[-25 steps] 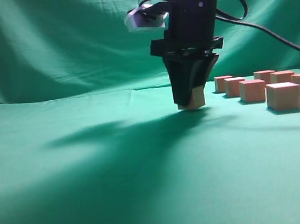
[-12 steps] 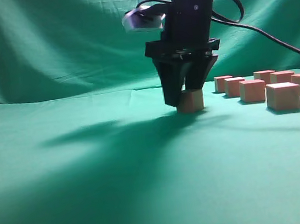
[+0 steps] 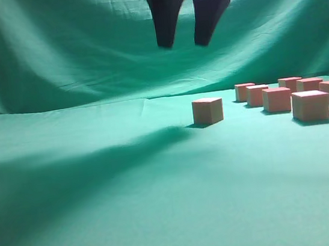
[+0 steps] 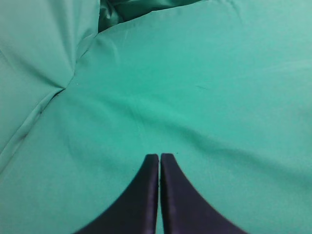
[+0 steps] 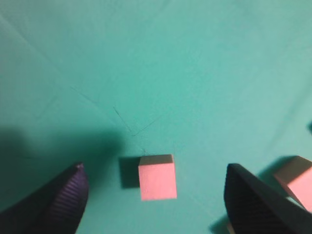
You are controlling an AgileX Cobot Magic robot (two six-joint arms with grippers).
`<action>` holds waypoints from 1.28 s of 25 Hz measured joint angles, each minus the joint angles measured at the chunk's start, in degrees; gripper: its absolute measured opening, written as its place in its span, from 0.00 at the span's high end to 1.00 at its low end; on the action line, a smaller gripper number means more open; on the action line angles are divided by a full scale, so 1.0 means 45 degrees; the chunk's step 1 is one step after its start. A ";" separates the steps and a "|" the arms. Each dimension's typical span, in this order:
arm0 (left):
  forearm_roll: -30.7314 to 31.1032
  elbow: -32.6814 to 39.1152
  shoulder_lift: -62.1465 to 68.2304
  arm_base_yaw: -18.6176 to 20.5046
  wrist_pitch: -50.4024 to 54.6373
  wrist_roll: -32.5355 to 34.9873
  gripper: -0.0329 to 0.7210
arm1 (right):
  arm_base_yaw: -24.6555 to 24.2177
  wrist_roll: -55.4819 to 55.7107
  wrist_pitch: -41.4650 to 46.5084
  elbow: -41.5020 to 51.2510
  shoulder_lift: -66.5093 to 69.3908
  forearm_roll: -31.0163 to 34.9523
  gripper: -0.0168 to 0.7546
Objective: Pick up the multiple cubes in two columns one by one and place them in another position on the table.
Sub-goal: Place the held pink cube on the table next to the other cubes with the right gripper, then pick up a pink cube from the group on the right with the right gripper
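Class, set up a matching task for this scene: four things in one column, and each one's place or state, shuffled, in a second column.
Things:
1. lone pinkish wooden cube
2. group of seven pinkish cubes
3. left gripper
4. right gripper

States:
A. shut over bare green cloth
B. open, raised above the table
C. clustered at the right
D. alone on the green cloth-covered table, near the middle

Pairs: 1-D, 2-C, 3-A, 4-B

Eight cubes (image 3: pixel 208 110) show on one green table (image 3: pixel 101 198) in the exterior view: one alone, seven grouped at right in two columns. The right wrist view catches three cubes, one whole, two only partly in view. Two grippers appear, the left (image 4: pixel 159 157) and the right (image 3: pixel 185 38).
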 joint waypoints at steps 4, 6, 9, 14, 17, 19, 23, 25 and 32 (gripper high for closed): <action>0.0000 0.0000 0.0000 0.0000 0.0000 0.0000 0.96 | 0.0000 0.0887 0.0183 -0.0026 -0.1359 -0.0180 0.27; 0.0000 0.0000 0.0000 0.0000 0.0000 0.0000 0.96 | 0.0000 0.1446 0.0193 0.0001 -0.2285 -0.0630 0.27; 0.0000 0.0000 0.0000 0.0000 0.0000 0.0000 0.96 | 0.0000 0.2370 0.0213 0.0815 -0.4151 -0.1686 0.27; 0.0000 0.0000 0.0000 0.0000 0.0000 0.0000 0.96 | -0.0776 0.3832 0.0286 0.3806 -0.7377 -0.2460 0.27; 0.0000 0.0000 0.0000 0.0000 0.0000 0.0000 0.96 | -0.1953 0.4284 0.0334 0.6240 -0.8804 -0.2541 0.27; 0.0000 0.0000 0.0000 0.0000 0.0000 0.0000 0.96 | -0.2886 0.4359 0.0356 0.7701 -0.9453 -0.2565 0.27; 0.0000 0.0000 0.0000 0.0000 0.0000 0.0000 0.96 | -0.4227 0.4480 0.0175 1.0355 -1.0092 -0.2495 0.27; 0.0000 0.0000 0.0000 0.0000 0.0000 0.0000 0.96 | -0.4542 0.4567 -0.0553 1.1637 -1.0147 -0.2231 0.27; 0.0000 0.0000 0.0000 0.0000 0.0000 0.0000 0.96 | -0.4684 0.4563 -0.5217 1.5023 -1.0147 -0.1429 0.27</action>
